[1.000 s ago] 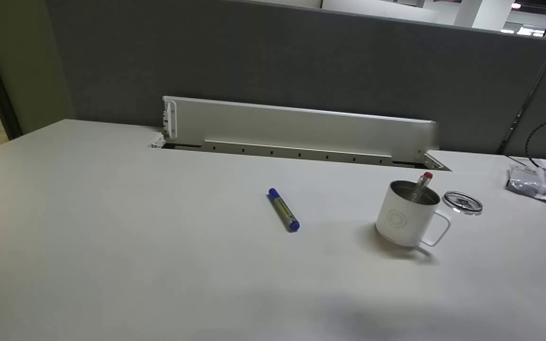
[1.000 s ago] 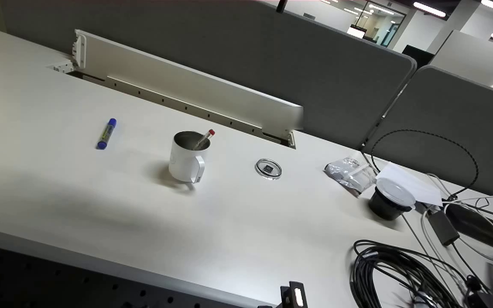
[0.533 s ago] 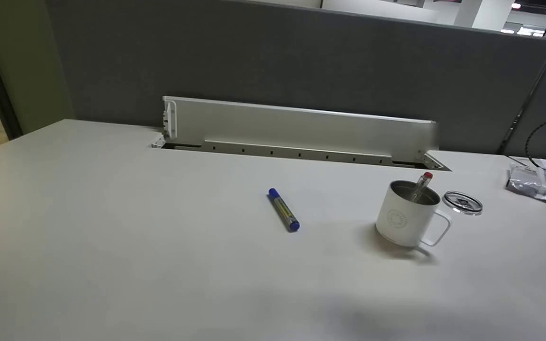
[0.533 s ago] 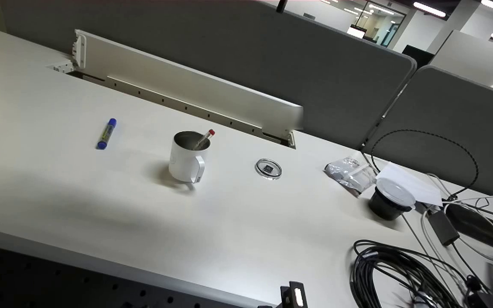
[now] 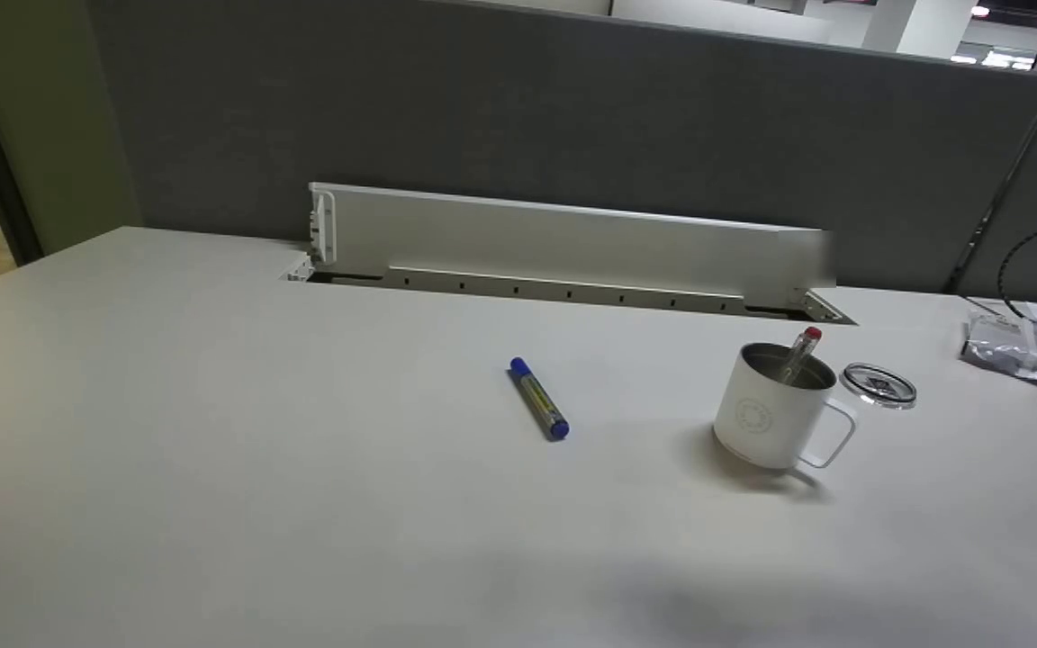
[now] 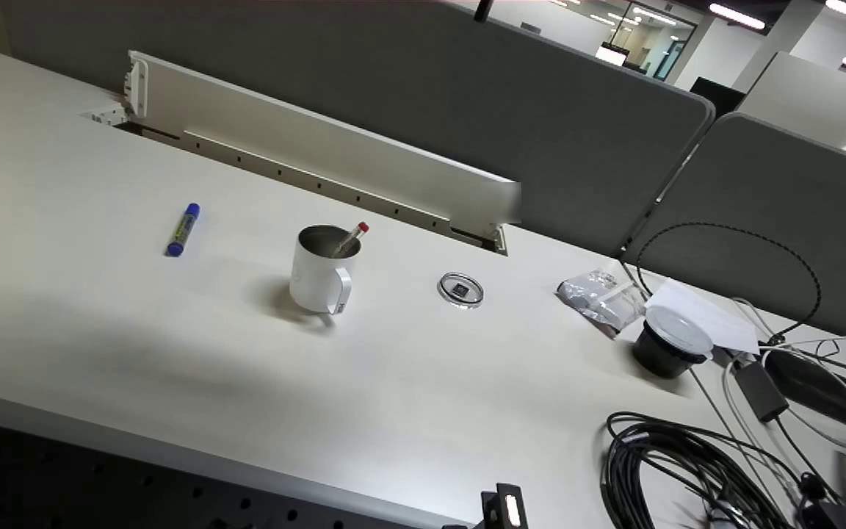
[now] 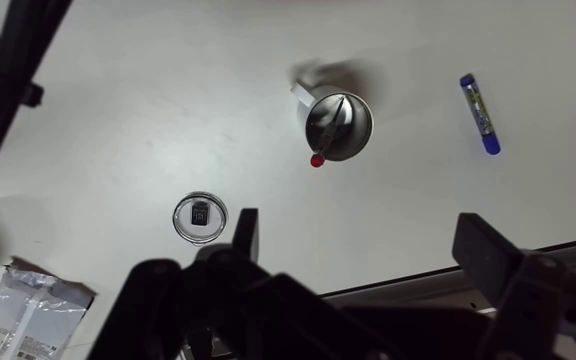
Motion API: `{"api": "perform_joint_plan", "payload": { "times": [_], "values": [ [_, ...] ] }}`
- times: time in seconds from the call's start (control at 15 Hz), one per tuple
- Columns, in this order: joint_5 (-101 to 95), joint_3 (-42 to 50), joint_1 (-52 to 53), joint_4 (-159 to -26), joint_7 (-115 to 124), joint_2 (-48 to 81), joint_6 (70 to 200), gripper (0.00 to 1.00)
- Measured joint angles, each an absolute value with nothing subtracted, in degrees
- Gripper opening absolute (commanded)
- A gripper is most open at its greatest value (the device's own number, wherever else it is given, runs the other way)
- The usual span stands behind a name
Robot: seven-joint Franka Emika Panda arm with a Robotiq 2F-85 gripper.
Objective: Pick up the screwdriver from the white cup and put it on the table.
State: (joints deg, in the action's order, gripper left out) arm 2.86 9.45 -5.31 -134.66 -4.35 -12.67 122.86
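The screwdriver [image 7: 327,135] is slim, with a clear handle, a red end and a thin dark shaft. It leans inside the white cup [image 7: 313,102], its red end poking out over the rim. The cup stands upright on the table [image 7: 408,185], handle out to one side. Both exterior views show the white cup [image 5: 766,418] [image 6: 313,283] with the screwdriver [image 5: 799,355] [image 6: 349,240] tilted in it. My gripper [image 7: 358,225] shows clearly only in the wrist view. Its fingers are wide apart with nothing between them, high over the table, and the cup lies off beyond the fingertips.
A blue-capped marker [image 7: 480,114] lies on the table to one side of the cup. A clear round lid [image 7: 200,218] lies on the other side. A silver packet [image 6: 603,300], a black tub [image 6: 665,349] and coiled cables [image 6: 687,470] are farther off. A slotted tray [image 5: 563,243] runs along the far edge.
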Motion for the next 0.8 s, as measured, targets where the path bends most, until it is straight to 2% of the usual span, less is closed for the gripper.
{"api": "perform_joint_plan", "payload": {
  "times": [0.8],
  "values": [
    [6.99, 9.39, -5.45, -129.99, -4.60, -1.89, 125.72, 1.00]
  ]
}}
